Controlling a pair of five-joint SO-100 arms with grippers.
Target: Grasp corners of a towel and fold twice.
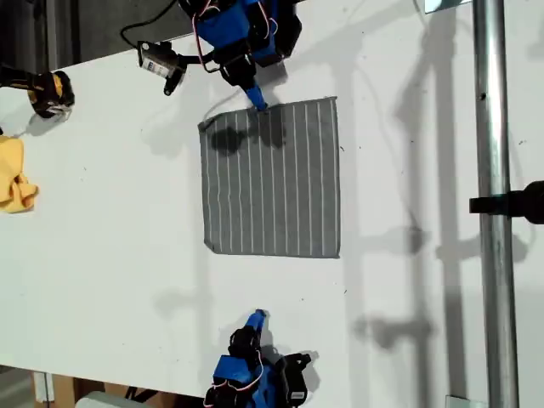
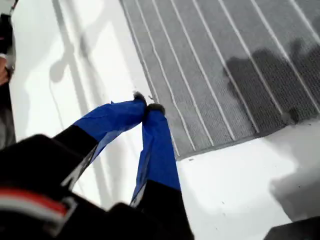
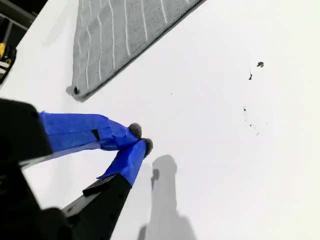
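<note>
White table [image 1: 102,255] bears flat grey striped towel [image 1: 272,178].

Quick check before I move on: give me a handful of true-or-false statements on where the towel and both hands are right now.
1. The towel lies flat and unfolded on the table. True.
2. My first hand is clamped on a towel corner. False: its tips meet at the towel's edge, gripping nothing.
3. My second hand is over bare table, apart from the towel. True.
4. My second hand is wide open. False: its tips are together.
5. A yellow cloth lies on the towel. False: it sits at the exterior view's left edge, well apart.
</note>
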